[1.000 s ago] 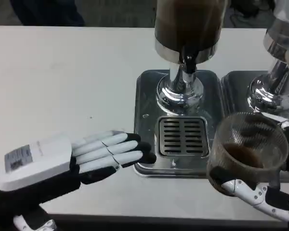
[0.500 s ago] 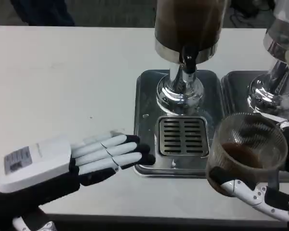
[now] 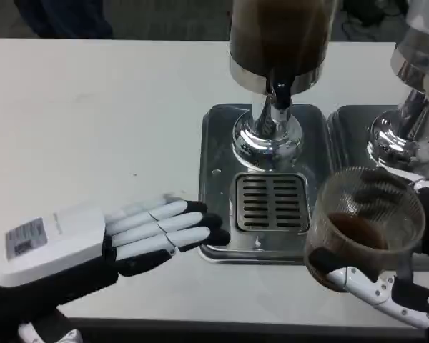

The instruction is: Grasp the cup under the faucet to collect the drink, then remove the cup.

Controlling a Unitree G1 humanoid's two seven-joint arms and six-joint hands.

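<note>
A clear ribbed cup [image 3: 365, 225] with dark drink in its bottom is lifted at the lower right, off to the right of the drip grate [image 3: 272, 202]. My right hand [image 3: 386, 289] grips it from the right, fingers around its far side and thumb on its near side. The faucet [image 3: 279, 93] of the dark drink dispenser [image 3: 281, 32] stands above the grate with nothing under it. My left hand [image 3: 129, 236] hovers flat above the table near the front edge, fingers stretched out and apart, tips overlapping the left rim of the steel tray [image 3: 214, 143] in view. It holds nothing.
A second dispenser [image 3: 418, 64] with its own steel tray [image 3: 343, 136] stands at the far right, close behind the cup. Bare white table [image 3: 93, 114] stretches to the left and back. The table's front edge runs just below both hands.
The cup and my right hand have stayed in place. My left hand has barely moved.
</note>
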